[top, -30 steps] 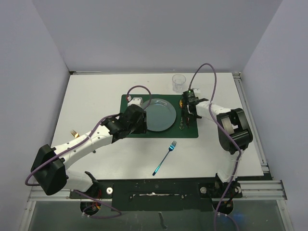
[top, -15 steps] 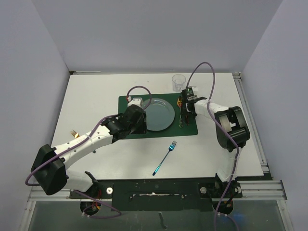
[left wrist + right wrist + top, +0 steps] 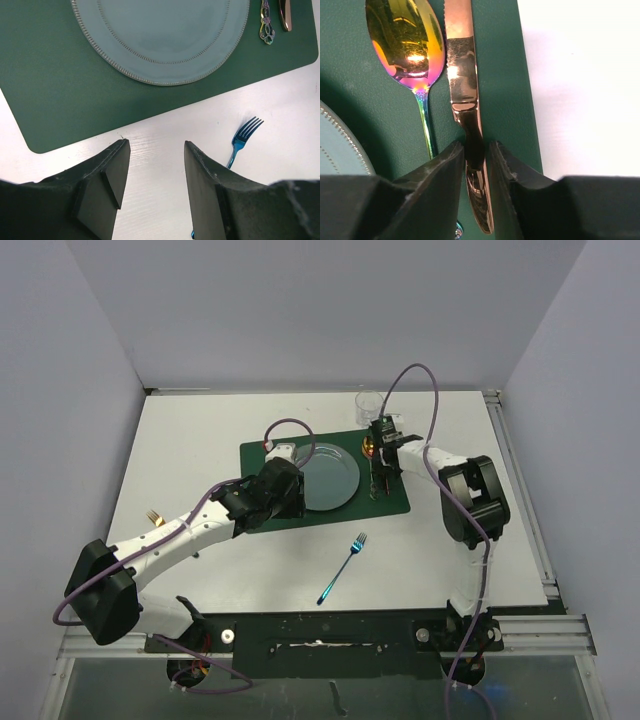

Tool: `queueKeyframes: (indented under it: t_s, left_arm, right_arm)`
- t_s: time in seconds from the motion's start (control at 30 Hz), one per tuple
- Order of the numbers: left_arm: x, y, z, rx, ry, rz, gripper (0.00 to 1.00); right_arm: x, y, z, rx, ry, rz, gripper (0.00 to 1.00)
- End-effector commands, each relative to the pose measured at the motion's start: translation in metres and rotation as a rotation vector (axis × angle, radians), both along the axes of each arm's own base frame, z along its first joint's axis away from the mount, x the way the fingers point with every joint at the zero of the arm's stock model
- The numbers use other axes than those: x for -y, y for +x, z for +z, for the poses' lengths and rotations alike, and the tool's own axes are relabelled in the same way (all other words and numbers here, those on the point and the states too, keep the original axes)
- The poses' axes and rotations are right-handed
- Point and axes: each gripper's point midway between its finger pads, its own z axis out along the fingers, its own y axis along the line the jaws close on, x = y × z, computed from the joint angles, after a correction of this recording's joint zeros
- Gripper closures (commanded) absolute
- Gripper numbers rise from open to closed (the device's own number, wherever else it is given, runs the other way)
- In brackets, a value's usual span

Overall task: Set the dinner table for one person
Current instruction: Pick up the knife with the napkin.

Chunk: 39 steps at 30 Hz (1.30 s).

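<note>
1. Looking down from above, we are seeing the white table spreading under both arms and carrying everything else.
2. A green placemat is lying at the middle of the table, slightly askew, with a pale blue plate sitting on it.
3. A clear glass is standing on the bare table just beyond the placemat's far right corner.
4. A blue fork is lying on the bare table, apart from the placemat, toward the near edge.
5. The right gripper is reaching down over the placemat's right strip. Its jaws are closing around the handle of a copper knife, one finger on each side.
6. An iridescent spoon is lying just beside the knife, on the plate side, both resting on the placemat.
7. The left gripper is hanging over the bare table at the placemat's near edge, its jaws spread and gripping nothing.
</note>
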Motion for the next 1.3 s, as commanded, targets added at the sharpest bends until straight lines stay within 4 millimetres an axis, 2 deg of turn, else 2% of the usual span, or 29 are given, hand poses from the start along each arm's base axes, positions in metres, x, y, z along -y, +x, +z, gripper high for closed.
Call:
queueKeyframes:
  t_s: [0.0, 0.13, 0.17, 0.3, 0.63, 1.03, 1.27]
  left_arm:
    - [0.005, 0.006, 0.011, 0.035, -0.02, 0.0, 0.54]
    - [0.004, 0.006, 0.011, 0.036, -0.02, 0.001, 0.54]
    - [0.004, 0.006, 0.011, 0.037, -0.021, 0.0, 0.54]
    - [0.005, 0.005, 0.012, 0.036, -0.023, 0.0, 0.55]
    - [0.005, 0.004, 0.015, 0.039, -0.037, 0.0, 0.55]
    - [0.006, 0.003, 0.016, 0.042, -0.049, 0.0, 0.55]
    - [0.006, 0.003, 0.015, 0.042, -0.05, -0.002, 0.55]
  right_arm:
    - [-0.016, -0.015, -0.031, -0.1, 0.008, 0.05, 0.78]
    - [-0.018, -0.018, -0.036, -0.114, 0.004, 0.055, 0.98]
    - [-0.018, -0.019, -0.038, -0.118, 0.002, 0.056, 1.0]
    - [-0.016, -0.026, -0.045, -0.132, 0.001, 0.06, 1.0]
    - [-0.019, -0.032, -0.039, -0.108, 0.042, 0.075, 1.0]
    - [0.007, -0.031, 0.001, -0.025, -0.056, 0.01, 1.0]
    - [0.018, -0.031, 0.015, -0.002, -0.068, -0.016, 1.0]
